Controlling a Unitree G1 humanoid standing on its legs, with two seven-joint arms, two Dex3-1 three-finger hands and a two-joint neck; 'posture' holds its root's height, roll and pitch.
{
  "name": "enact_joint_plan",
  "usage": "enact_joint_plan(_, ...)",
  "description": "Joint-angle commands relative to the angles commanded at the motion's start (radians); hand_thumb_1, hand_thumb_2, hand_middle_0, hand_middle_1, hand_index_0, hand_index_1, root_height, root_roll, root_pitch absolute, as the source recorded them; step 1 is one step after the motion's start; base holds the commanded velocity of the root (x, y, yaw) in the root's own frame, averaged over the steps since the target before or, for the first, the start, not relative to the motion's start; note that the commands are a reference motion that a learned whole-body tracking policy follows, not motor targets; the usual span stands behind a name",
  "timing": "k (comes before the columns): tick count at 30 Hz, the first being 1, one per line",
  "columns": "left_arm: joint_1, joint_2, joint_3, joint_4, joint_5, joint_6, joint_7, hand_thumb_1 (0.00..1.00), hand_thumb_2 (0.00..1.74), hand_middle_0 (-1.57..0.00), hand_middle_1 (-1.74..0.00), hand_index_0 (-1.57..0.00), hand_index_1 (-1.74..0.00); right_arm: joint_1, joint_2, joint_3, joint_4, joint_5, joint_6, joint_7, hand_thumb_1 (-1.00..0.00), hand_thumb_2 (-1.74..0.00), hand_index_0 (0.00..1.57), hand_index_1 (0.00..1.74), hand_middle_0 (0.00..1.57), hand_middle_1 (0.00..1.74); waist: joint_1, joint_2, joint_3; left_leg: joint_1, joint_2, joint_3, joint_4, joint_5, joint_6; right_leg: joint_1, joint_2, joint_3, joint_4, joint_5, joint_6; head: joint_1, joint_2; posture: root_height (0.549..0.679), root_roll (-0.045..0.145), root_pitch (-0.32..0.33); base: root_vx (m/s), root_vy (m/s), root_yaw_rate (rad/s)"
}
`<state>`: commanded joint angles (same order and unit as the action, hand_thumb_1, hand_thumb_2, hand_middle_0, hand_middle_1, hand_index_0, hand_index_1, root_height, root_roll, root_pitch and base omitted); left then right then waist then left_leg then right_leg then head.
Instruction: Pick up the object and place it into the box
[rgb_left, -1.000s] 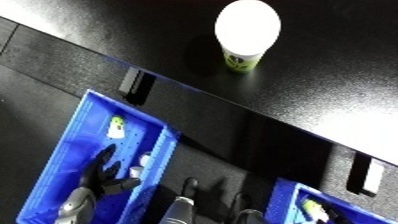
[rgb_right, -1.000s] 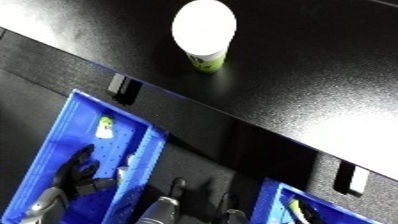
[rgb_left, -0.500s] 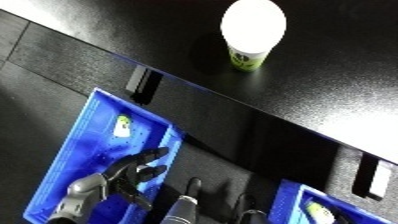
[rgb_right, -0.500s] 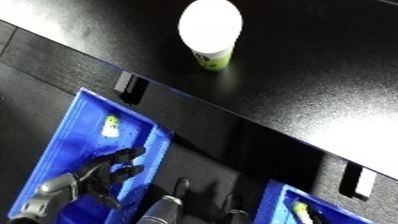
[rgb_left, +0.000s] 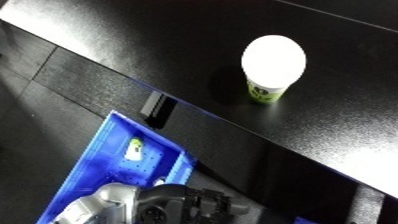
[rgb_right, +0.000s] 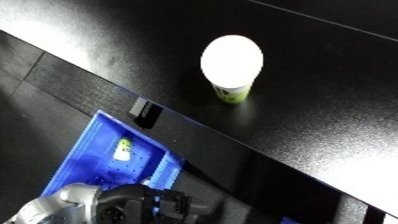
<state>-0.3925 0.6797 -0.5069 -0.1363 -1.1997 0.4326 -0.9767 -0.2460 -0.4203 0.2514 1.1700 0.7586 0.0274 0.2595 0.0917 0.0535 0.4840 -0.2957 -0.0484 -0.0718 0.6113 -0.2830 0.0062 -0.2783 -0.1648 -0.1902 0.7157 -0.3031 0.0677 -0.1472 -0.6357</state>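
A cup with a white lid and a green label stands upright on the black table, towards the far side. A blue bin hangs below the table's near edge at the lower left. Inside it lies a small white and yellow-green item. My left hand shows at the bottom edge over the bin's near end, black, on a silver wrist. It is well short of the cup and I see nothing in it. The right hand is out of view.
A black bracket is fixed to the table's near edge just above the bin. Bright glare lies on the table at the upper left and lower right. The floor beside the bin is dark.
The camera has tilted, so the cup and bin sit lower in the picture. My left hand has risen from inside the bin and moved right along the bottom edge.
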Motion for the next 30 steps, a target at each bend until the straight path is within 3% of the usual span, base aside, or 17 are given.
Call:
enact_joint_plan(3, 0.002, -0.071, 0.049, -0.032, -0.170, -0.014, 0.088, 0.00, 0.00, 0.00, 0.00, 0.00, 0.00, 0.000, 0.016, -0.006, 0.019, 0.008, -0.010, 0.010, 0.00, 0.00, 0.00, 0.00, 0.00, 0.00, 0.010, -0.009, -0.005, -0.001, -0.003, -0.004, -0.004, 0.000, -0.0015, -0.004, 0.0001, -0.003, 0.002, -0.001, -0.0036, 0.022, 0.010, 0.646, 0.034, -0.063, 0.005, -0.045, 0.034)
enact_joint_plan(7, 0.020, -0.174, 0.140, -0.032, -0.357, -0.106, 0.240, 0.00, 0.00, 0.00, 0.00, 0.00, 0.00, 0.007, 0.039, -0.018, 0.029, 0.009, -0.022, 0.022, 0.00, 0.00, 0.00, 0.00, 0.00, 0.00, 0.022, -0.024, -0.009, 0.000, -0.003, -0.008, -0.014, 0.004, -0.0055, -0.007, 0.0041, -0.005, 0.001, -0.002, -0.0083, 0.033, 0.015, 0.646, 0.032, -0.060, 0.004, -0.040, -0.010)
enact_joint_plan(11, 0.027, -0.232, 0.247, -0.021, -0.401, -0.204, 0.356, 0.00, 0.00, 0.00, 0.00, 0.00, 0.00, 0.019, 0.054, -0.031, 0.032, -0.003, -0.030, 0.036, 0.00, 0.00, 0.00, 0.00, 0.00, 0.00, 0.028, -0.035, -0.012, 0.005, 0.000, -0.009, -0.024, 0.011, -0.0084, -0.010, 0.0061, -0.007, 0.004, -0.004, -0.0111, 0.033, 0.016, 0.645, 0.031, -0.058, 0.009, -0.015, -0.041)
enact_joint_plan(15, 0.009, -0.237, 0.331, -0.031, -0.281, -0.321, 0.490, 0.00, 0.00, 0.00, 0.00, 0.00, 0.00, 0.033, 0.062, -0.038, 0.021, -0.012, -0.029, 0.039, 0.00, 0.00, 0.00, 0.00, 0.00, 0.00, 0.026, -0.041, -0.011, 0.009, 0.001, -0.010, -0.032, 0.015, -0.0090, -0.012, 0.0042, -0.009, 0.010, -0.007, -0.0104, 0.036, 0.014, 0.645, 0.030, -0.060, 0.008, -0.001, -0.016)
enact_joint_plan(19, -0.032, -0.216, 0.386, -0.038, -0.060, -0.430, 0.648, 0.00, 0.00, 0.00, 0.00, 0.00, 0.00, 0.042, 0.068, -0.042, 0.011, -0.019, -0.028, 0.042, 0.00, 0.00, 0.00, 0.00, 0.00, 0.00, 0.022, -0.044, -0.011, 0.012, 0.003, -0.010, -0.037, 0.019, -0.0080, -0.014, 0.0024, -0.010, 0.017, -0.008, -0.0080, 0.044, 0.013, 0.644, 0.030, -0.061, 0.010, 0.002, -0.009)
enact_joint_plan(24, -0.096, -0.202, 0.424, -0.009, 0.148, -0.492, 0.777, 0.00, 0.00, 0.00, 0.00, 0.00, 0.00, 0.043, 0.066, -0.040, 0.023, -0.030, -0.036, 0.065, 0.00, 0.00, 0.00, 0.00, 0.00, 0.00, 0.009, -0.047, -0.017, 0.012, 0.008, -0.002, -0.044, 0.024, -0.0111, -0.020, 0.0072, -0.003, 0.017, -0.009, -0.0077, 0.037, 0.015, 0.643, 0.029, -0.059, 0.006, 0.005, -0.087)
enact_joint_plan(30, -0.181, -0.166, 0.389, 0.041, 0.400, -0.519, 0.931, 0.00, 0.00, 0.00, 0.00, 0.00, 0.00, 0.023, 0.057, -0.017, 0.031, -0.032, -0.031, 0.076, 0.00, 0.00, 0.00, 0.00, 0.00, 0.00, -0.013, -0.048, -0.019, 0.014, 0.021, 0.016, -0.057, 0.034, -0.0150, -0.029, 0.0155, 0.009, 0.010, -0.004, -0.0064, 0.031, 0.030, 0.644, 0.027, -0.054, 0.004, 0.010, -0.108)
